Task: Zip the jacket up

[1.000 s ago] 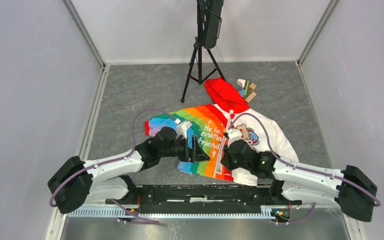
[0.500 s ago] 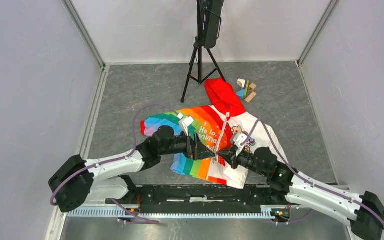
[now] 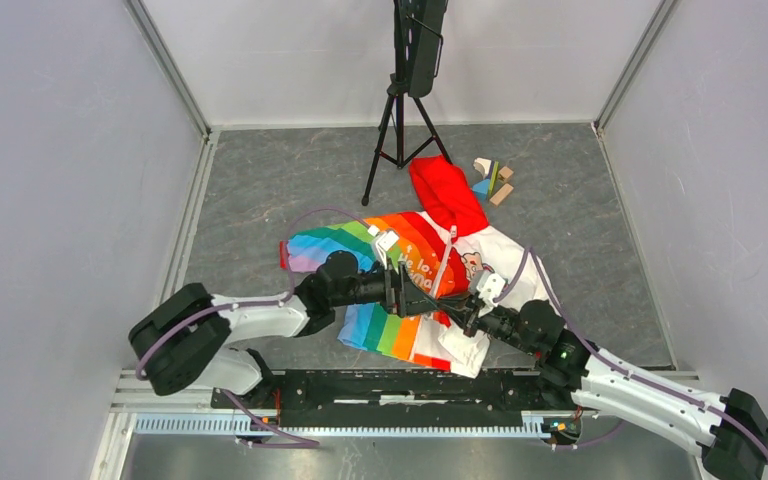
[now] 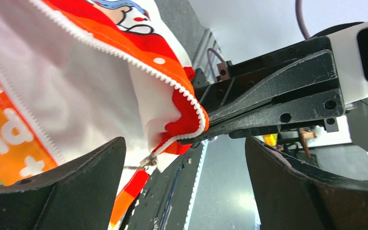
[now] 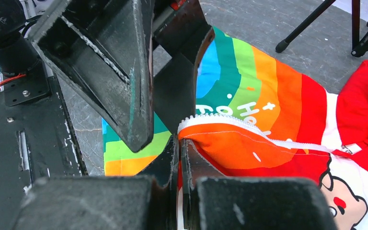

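The jacket (image 3: 415, 255) lies crumpled mid-floor, red hood (image 3: 447, 195) at the back, rainbow half (image 3: 345, 245) on the left, white cartoon half (image 3: 495, 258) on the right. My right gripper (image 3: 457, 318) is shut on the jacket's lower front edge by the white zipper teeth (image 5: 230, 122) and holds it lifted; in its wrist view the jaws (image 5: 179, 141) pinch orange-red cloth. My left gripper (image 3: 407, 292) is open, its fingers either side of that pinched edge (image 4: 183, 141) without touching it. A small metal zipper pull (image 4: 147, 161) hangs below the fold.
A black tripod (image 3: 397, 110) stands behind the jacket. Small wooden blocks (image 3: 493, 180) lie right of the hood. The black mounting rail (image 3: 400, 385) runs along the near edge. Grey walls close in both sides.
My right gripper has drawn the jacket's lower edge up, bunching the white half. My left gripper has moved right, up to the pinched edge.
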You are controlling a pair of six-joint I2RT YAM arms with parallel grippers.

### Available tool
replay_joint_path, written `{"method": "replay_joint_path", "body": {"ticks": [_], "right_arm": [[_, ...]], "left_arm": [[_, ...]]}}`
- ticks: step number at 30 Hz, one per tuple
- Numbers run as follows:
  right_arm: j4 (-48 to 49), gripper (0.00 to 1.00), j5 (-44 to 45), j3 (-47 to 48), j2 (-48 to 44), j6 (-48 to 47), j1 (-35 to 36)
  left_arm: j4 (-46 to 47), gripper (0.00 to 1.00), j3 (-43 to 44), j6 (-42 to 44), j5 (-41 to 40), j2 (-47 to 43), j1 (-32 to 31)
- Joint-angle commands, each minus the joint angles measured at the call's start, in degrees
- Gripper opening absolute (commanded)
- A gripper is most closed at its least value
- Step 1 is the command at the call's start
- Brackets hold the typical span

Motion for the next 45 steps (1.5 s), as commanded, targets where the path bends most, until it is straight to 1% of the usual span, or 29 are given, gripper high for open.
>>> {"method": "replay_joint_path", "body": {"ticks": [1, 4, 7, 10, 13, 16, 17, 18, 20, 21, 22, 24, 25, 27, 28, 30, 31, 32, 34, 36, 39, 40, 41, 43, 45], "right_arm": [[3.23, 0.00, -0.46, 1.65, -1.00, 0.69, -0.17], [3.15, 0.00, 0.05, 1.65, -1.74, 1.51, -0.15], [2.74, 0.00, 1.22, 1.88, -2.02, 1.87, -0.16], [1.81, 0.00, 3.40, 2.13, -2.46, 1.96, -0.18], [1.17, 0.00, 6.40, 1.82, -2.93, 2.06, -0.17], [0.45, 0.00, 9.36, 1.62, -2.83, 2.56, -0.18], [0.45, 0.00, 9.80, 1.59, -2.74, 2.78, -0.26], [0.51, 0.00, 9.92, 1.62, -2.62, 3.06, -0.26], [0.57, 0.00, 9.63, 1.80, -2.47, 4.12, -0.26], [0.78, 0.00, 8.91, 1.83, -2.40, 4.50, -0.26], [0.92, 0.00, 7.85, 1.79, -2.53, 4.80, -0.28], [1.01, 0.00, 6.25, 1.57, -2.96, 5.12, -0.27], [0.97, 0.00, 6.22, 1.26, -3.26, 5.22, -0.26], [0.84, 0.00, 6.07, 0.60, -4.27, 5.05, -0.26], [0.88, 0.00, 5.83, 0.40, -4.73, 4.96, -0.26], [0.99, 0.00, 4.96, 0.27, -5.39, 4.79, -0.26], [1.18, 0.00, 4.74, 0.31, -5.53, 4.72, -0.28], [1.32, 0.00, 4.73, 0.46, -5.46, 4.61, -0.26], [1.41, 0.00, 4.73, 0.81, -5.11, 4.46, -0.26], [1.79, 0.00, 2.83, 0.99, -4.80, 4.41, -0.27], [2.19, 0.00, 2.06, 1.21, -4.57, 4.21, -0.27], [2.27, 0.00, 1.79, 1.28, -4.49, 4.22, -0.21], [2.34, 0.00, 1.58, 1.36, -4.49, 4.15, -0.26], [2.21, 0.00, 1.50, 1.35, -4.49, 4.08, -0.26], [2.25, 0.00, 1.55, 1.29, -4.66, 4.21, -0.22]], "left_arm": [[16.91, 0.98, -0.27, -5.84, 4.46, 5.19, -0.35], [21.27, 0.99, -0.32, -7.04, 5.71, 7.93, -0.50], [21.99, 0.98, 0.52, -7.41, 6.55, 10.40, -1.52], [22.97, 0.94, -0.50, -8.80, 7.17, 10.80, -2.37], [23.27, 0.86, -3.78, -9.25, 4.81, 7.33, -3.22], [17.54, 0.77, -6.11, -7.31, -0.17, 0.64, -5.76], [13.43, 0.74, -6.26, -5.27, -3.13, -1.91, -7.88], [8.06, 0.71, -5.60, -2.75, -7.27, -4.83, -10.17], [-7.00, 0.64, -1.89, 3.73, -16.17, -9.20, -15.61], [-13.64, 0.61, 0.04, 5.39, -19.56, -10.54, -17.76], [-16.51, 0.58, 0.55, 6.03, -21.34, -11.59, -18.39], [-18.07, 0.55, -0.78, 5.29, -23.95, -14.39, -18.25], [-19.94, 0.54, -1.11, 5.41, -25.76, -16.33, -18.13], [-23.06, 0.53, -1.06, 5.93, -26.83, -19.28, -17.57], [-23.79, 0.57, -1.07, 6.13, -28.19, -20.69, -17.20], [-24.92, 0.69, -0.68, 5.93, -28.91, -22.72, -16.29], [-25.40, 0.71, -0.27, 5.65, -28.69, -22.88, -15.57], [-25.76, 0.71, 0.46, 5.42, -28.03, -22.56, -14.52], [-26.18, 0.67, 2.11, 4.84, -25.16, -20.76, -12.50], [-25.97, 0.64, 3.38, 4.71, -22.29, -18.58, -10.55], [-23.34, 0.62, 3.86, 5.62, -16.52, -15.17, -7.34], [-21.63, 0.63, 3.82, 6.25, -13.82, -14.19, -6.51], [-19.58, 0.67, 3.58, 6.97, -11.57, -13.20, -5.68], [-16.28, 0.71, 3.73, 8.37, -6.87, -11.66, -4.75], [-14.20, 0.71, 4.56, 9.33, -3.40, -9.64, -4.57]]}}
